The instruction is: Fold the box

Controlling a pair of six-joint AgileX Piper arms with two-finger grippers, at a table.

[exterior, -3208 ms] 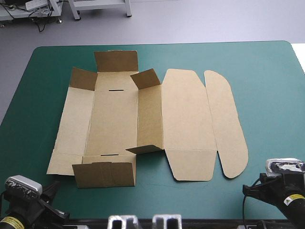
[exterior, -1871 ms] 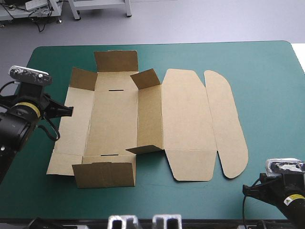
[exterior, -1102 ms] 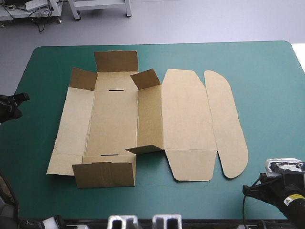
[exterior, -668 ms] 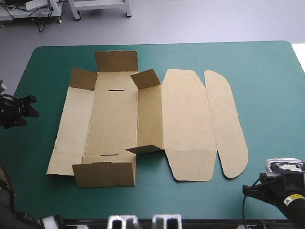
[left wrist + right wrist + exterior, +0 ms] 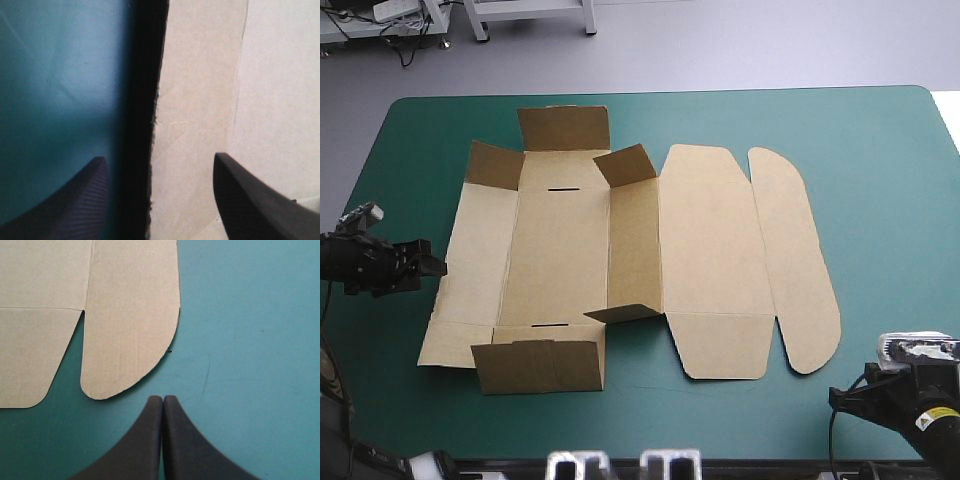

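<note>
The box [image 5: 620, 240] lies opened out as a cut sheet of brown board on the teal-green cover [image 5: 880, 180], left of the table's middle; taking the far edge as 12 o'clock, the sheet as a whole stretches from 9 to 3 o'clock, while each of its panels runs long from 6 to 12; the rounded lid flap [image 5: 795, 260] lies flat at the 3 o'clock end, its curved side facing 3 o'clock; the end flaps at 12 o'clock [image 5: 565, 128] and 6 o'clock [image 5: 540, 365] stand partly raised, as do the small corner flaps beside them; two thin dark slots [image 5: 560, 188] cut the base panel, one near each end; the left gripper [image 5: 432, 266] sits low at 9 o'clock of the box, right at its left edge, its black fingers [image 5: 240, 195] spread apart with one over the cover and the other over the board, the frayed edge and its dark shadow running between them; the right gripper [image 5: 162, 399] rests toward the table's near right corner, at about 5 o'clock of the box, its fingers pressed together in a point, with the rounded flap's near end just ahead of it and not touching; a yellow label [image 5: 930, 418] on the right arm carries print too small to read.
</note>
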